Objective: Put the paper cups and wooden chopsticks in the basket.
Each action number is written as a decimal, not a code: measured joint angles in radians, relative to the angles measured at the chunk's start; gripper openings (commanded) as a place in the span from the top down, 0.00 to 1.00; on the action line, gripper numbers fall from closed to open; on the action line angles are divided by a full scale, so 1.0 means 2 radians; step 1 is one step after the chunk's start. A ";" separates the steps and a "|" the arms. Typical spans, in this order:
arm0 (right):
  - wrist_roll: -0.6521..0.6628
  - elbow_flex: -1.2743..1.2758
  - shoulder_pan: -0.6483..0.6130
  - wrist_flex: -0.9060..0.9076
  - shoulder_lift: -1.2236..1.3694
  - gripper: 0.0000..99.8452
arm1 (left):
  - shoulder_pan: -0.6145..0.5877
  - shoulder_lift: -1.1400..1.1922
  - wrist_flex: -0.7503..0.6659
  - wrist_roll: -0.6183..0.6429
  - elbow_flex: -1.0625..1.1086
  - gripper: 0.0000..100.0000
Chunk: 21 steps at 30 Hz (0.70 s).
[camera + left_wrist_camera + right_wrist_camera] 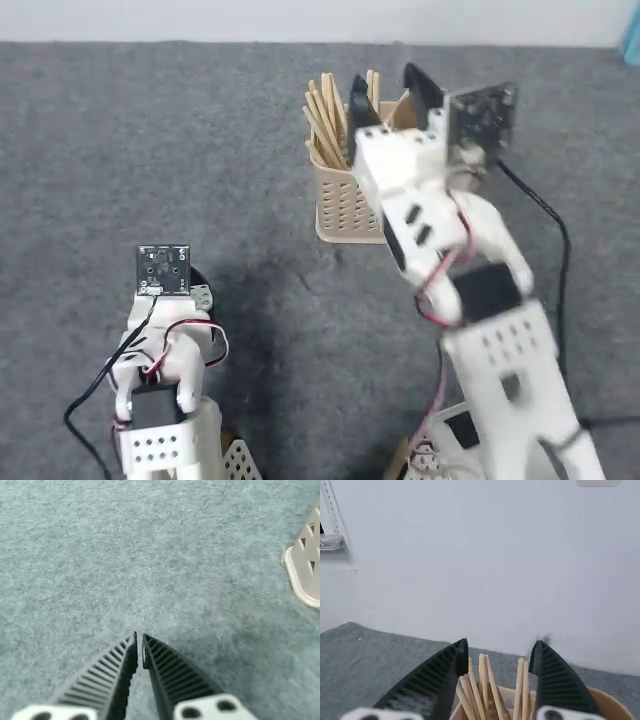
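basket [338,215] partly hidden behind right arm [430,225], paper cup [606,701] cut off at edge

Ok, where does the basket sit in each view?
High view: basket upper middle, right gripper over it.
Left wrist view: apparently its perforated corner at the picture's edge, beyond the shut left gripper.
Right wrist view: its rim behind the chopsticks, inside the open gripper's span.
Shared landmark: the grey mat.

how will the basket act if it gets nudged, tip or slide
Probably slides rather than tips: the basket looks wide and fairly low, though with chopsticks standing well above its rim. The grey felt-like mat likely adds grip. Its perforated walls suggest it is light.
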 measured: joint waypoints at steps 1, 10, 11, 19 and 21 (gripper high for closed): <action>0.000 0.000 0.001 0.025 -0.021 0.82 | 0.000 0.000 0.000 0.000 0.000 0.98; 0.000 0.081 0.012 0.170 -0.255 0.97 | 0.000 0.000 0.008 0.000 0.000 0.99; 0.000 0.097 0.022 0.183 -0.284 0.98 | 0.000 0.000 0.017 0.000 0.000 0.99; 0.000 0.228 0.093 0.278 -0.496 0.99 | 0.038 0.000 0.058 0.000 0.000 0.99; 0.000 0.251 0.103 0.315 -0.493 0.99 | 0.040 0.000 0.059 0.000 0.000 0.99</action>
